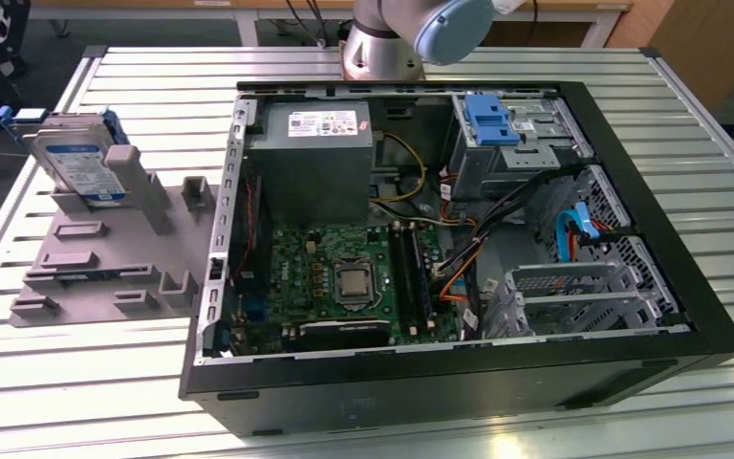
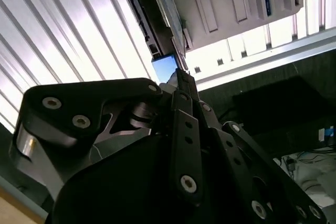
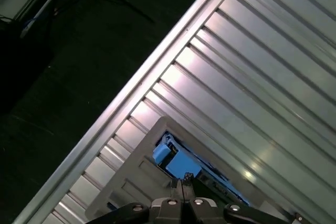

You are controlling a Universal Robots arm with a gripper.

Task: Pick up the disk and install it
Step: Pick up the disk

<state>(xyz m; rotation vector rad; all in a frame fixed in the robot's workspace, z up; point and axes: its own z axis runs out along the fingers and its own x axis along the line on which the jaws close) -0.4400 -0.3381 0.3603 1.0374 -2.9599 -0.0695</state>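
The disk (image 1: 80, 163) is a silver drive with a white-and-blue label and blue rails. It stands tilted in a grey holder (image 1: 99, 258) on the table, at the exterior view's left. In the first wrist view my gripper (image 3: 181, 184) has its fingertips together with nothing between them, just short of the disk's blue rail (image 3: 177, 164). The second wrist view has the gripper (image 2: 181, 77) pointing at the disk's blue end (image 2: 167, 67), apart from it.
An open computer case (image 1: 673, 316) lies right of the holder, with a grey power-supply box (image 1: 316, 143), a motherboard (image 1: 341, 277) and a blue bracket (image 1: 492, 120) at the drive bay. The arm's base (image 1: 386, 43) stands behind the case. The ribbed table edge (image 3: 121, 103) borders a dark floor.
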